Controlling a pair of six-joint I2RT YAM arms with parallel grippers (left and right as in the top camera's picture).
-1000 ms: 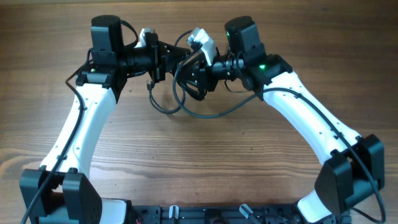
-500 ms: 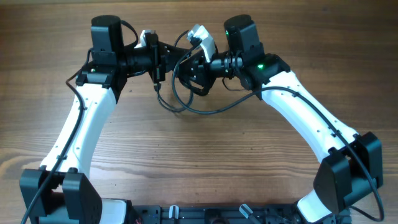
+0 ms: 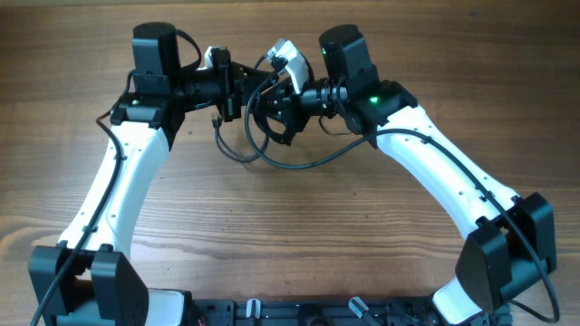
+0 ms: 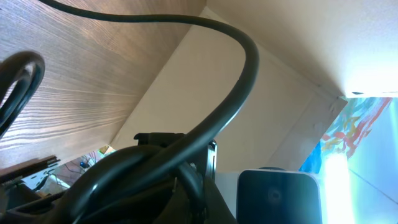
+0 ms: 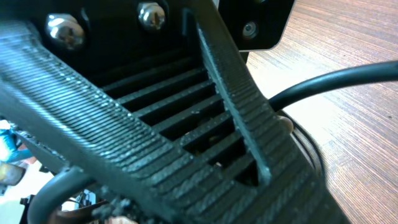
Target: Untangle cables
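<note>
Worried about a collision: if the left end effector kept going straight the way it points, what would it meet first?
Probably the right end effector, which faces it close by, with only the looping cables between them; depth is hard to judge from overhead.

You've got a wood-grain table (image 3: 299,226) filling the overhead view. Beyond the table's far edge, left wrist view shows a pale wall (image 4: 273,118) and, right of it, a bright colourful patch (image 4: 364,137), too blurred to identify.
</note>
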